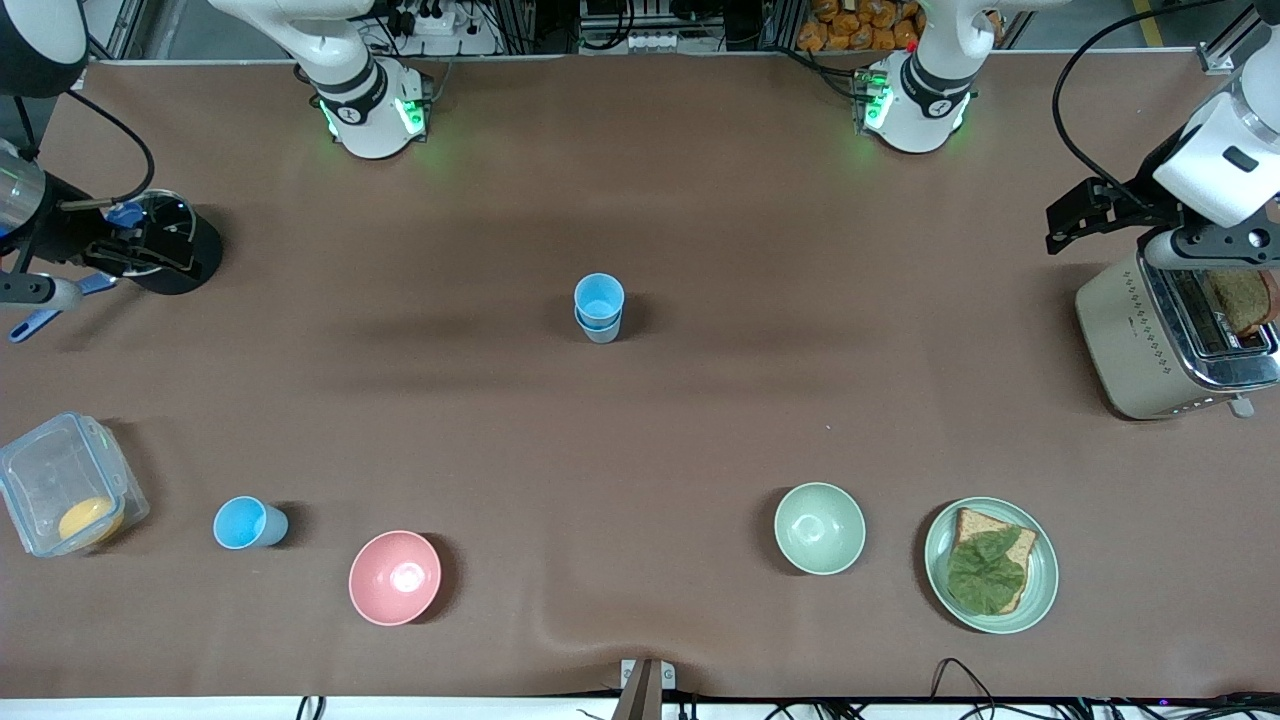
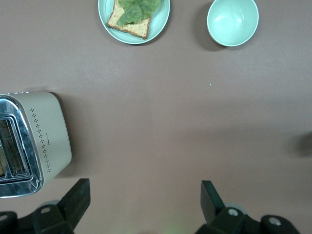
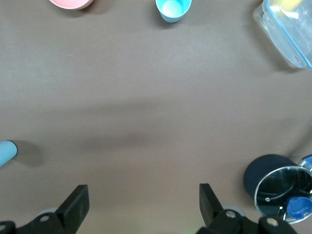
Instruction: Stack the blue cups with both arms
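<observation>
Right gripper (image 3: pixel 141 204): my right arm's pincer hangs with its fingers spread wide and nothing between them, over the table's right-arm end beside a black pot with a glass lid (image 1: pixel 165 245); this arm waits.
Clear box (image 1: pixel 65 495): a lidded plastic container with something orange inside, at the right arm's end, near the front camera.
Loose blue cup (image 1: pixel 245 523): a bright sky-blue tumbler standing upright, between the clear box and the pink bowl (image 1: pixel 395 577), untouched.
Stacked cups (image 1: pixel 599 308): at mid-table, well apart from everything, a sky-blue cup sits nested inside a greyer blue one, upright.
Green bowl (image 1: pixel 820 527): empty, beside a green plate (image 1: pixel 1040 585) carrying bread and a leaf.
Toaster (image 1: pixel 1130 340): at the left arm's end, a slice in its slot.
Left gripper (image 2: pixel 145 202): fingers wide apart, holding nothing, over bare table just beside the toaster.
Step, as I judge it: one pair is stacked; the loose cup remains.
Next move, as I judge it: I would send the right arm to the loose cup, grip its wall, and carry it over the stack.
</observation>
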`<state>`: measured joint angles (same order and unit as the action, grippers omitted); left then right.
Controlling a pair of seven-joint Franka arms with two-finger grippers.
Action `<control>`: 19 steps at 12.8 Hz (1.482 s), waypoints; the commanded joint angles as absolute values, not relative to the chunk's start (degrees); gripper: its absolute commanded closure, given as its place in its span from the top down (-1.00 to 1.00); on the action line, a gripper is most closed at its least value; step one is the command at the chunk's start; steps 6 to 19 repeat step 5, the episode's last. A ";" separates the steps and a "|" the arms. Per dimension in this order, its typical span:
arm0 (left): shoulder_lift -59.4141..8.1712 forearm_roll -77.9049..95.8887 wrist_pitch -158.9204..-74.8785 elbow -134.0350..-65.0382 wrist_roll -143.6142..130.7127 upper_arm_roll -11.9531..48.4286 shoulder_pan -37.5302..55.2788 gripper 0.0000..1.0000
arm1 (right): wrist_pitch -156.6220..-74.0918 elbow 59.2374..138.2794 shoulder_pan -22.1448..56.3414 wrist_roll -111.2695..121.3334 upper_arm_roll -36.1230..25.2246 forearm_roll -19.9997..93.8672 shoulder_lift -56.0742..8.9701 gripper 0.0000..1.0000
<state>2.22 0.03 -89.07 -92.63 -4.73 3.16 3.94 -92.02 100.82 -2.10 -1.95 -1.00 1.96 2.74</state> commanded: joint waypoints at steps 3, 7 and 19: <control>1.49 1.32 -88.42 -91.14 -3.34 3.34 3.43 1.00 | -87.98 96.42 -3.08 -4.92 0.35 1.85 1.67 1.00; 1.49 1.32 -88.42 -91.14 -3.25 3.43 3.43 1.00 | -88.41 96.24 -3.25 -4.05 0.09 1.76 1.67 1.00; 1.49 1.32 -88.42 -91.14 -3.25 3.43 3.43 1.00 | -88.41 96.24 -3.25 -4.05 0.09 1.76 1.67 1.00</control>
